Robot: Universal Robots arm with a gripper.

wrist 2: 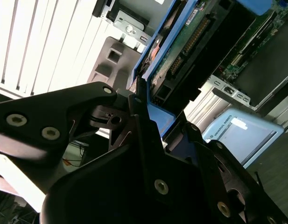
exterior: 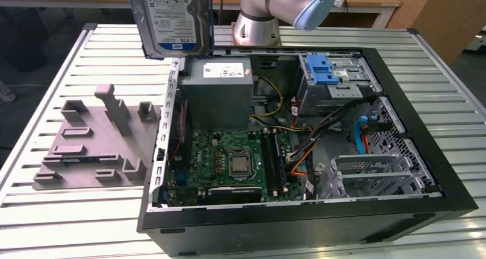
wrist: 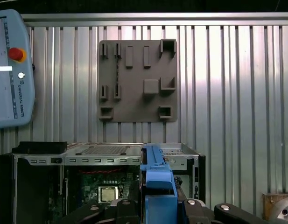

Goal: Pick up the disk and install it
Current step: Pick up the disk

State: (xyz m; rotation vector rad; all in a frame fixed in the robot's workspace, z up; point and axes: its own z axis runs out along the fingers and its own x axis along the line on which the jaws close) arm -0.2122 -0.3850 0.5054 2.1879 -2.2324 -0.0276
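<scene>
Disk (exterior: 172,21), one only, hangs upright in the air over the far edge of the single open computer case (exterior: 304,225), toward the exterior view's left. One tool (wrist 2: 162,116) is clamped on it, with black fingers (wrist 2: 144,140) against a blue side rail in the second wrist view. One grey fixture plate (exterior: 91,139) lies on the slatted tabletop (exterior: 61,213) beside the case. Inside the case sit one grey metal box (exterior: 220,94) and one blue latch (exterior: 322,71).

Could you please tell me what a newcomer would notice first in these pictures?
The disk stands out: it is held upright, label showing, over the open computer case at the exterior view's top left, and the second wrist view shows the hand clamped on it. On the exterior view's left, a grey fixture plate lies on the table.
</scene>
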